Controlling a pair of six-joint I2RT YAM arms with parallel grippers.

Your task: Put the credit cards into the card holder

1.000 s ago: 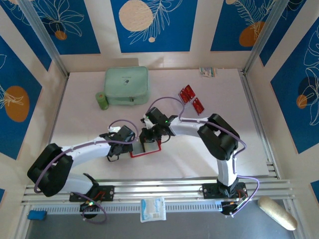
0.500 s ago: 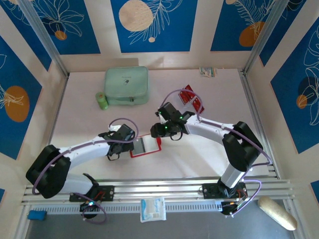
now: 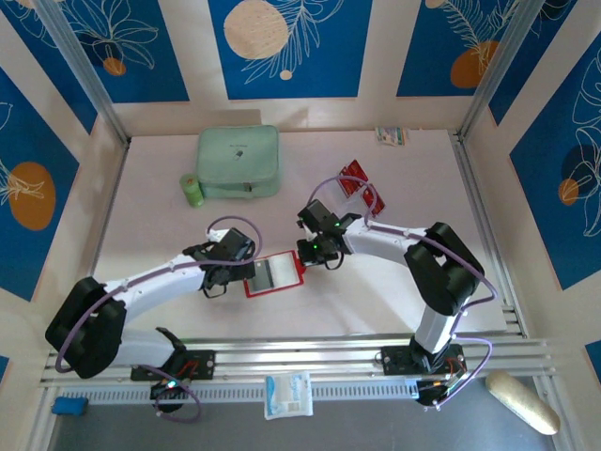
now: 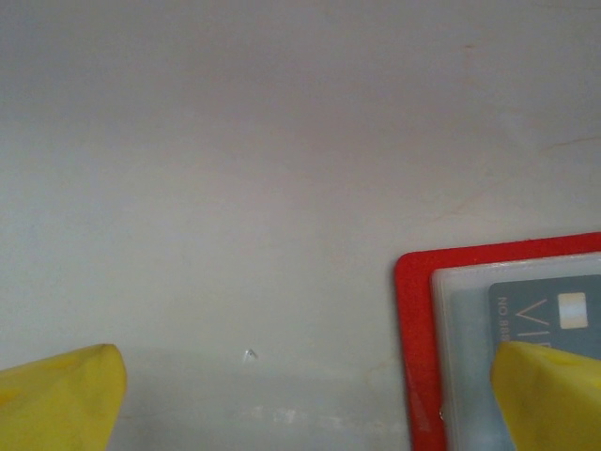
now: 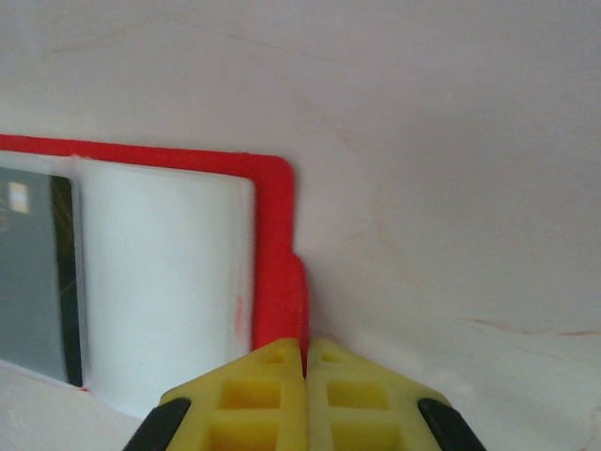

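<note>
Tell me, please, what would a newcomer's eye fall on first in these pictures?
The open red card holder lies mid-table between the two arms, the shut right gripper at its tab edge and the open left gripper at its opposite edge. Behind the right arm lie the red credit cards, and a mint-green case sits toward the far left of the table.

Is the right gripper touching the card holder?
Yes: in the right wrist view the shut right gripper grips the card holder's tab.
</note>
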